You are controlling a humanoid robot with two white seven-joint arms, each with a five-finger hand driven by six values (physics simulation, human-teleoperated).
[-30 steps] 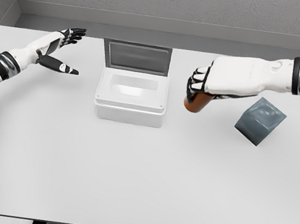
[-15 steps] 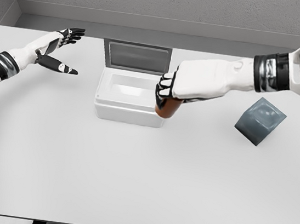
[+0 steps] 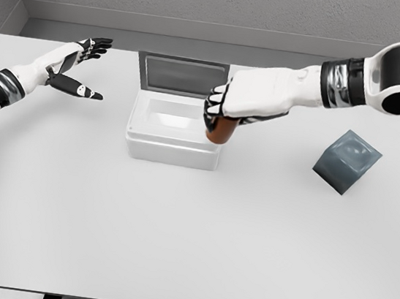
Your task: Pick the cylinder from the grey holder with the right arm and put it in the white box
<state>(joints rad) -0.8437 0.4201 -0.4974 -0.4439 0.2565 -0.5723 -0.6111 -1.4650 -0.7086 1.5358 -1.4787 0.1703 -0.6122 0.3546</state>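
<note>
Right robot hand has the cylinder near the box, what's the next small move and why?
Probably carry it a little further left. The right robot hand grips the cylinder at the right edge of the white box, not yet over its open middle; the grey holder sits empty to the right.

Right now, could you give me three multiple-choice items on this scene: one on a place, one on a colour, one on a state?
1. Where is the grey holder?
A. right of the white box
B. inside the box
C. left of the box

2. What colour is the cylinder?
A. blue
B. reddish-brown
C. green

3. What is the right hand doing?
A. lying flat on the table
B. hanging open, empty
C. grasping the cylinder

Answers:
1 A, the holder sits tilted on the table to the right.
2 B, its visible lower part is reddish-brown.
3 C, the fingers wrap it at the box's right edge.
</note>
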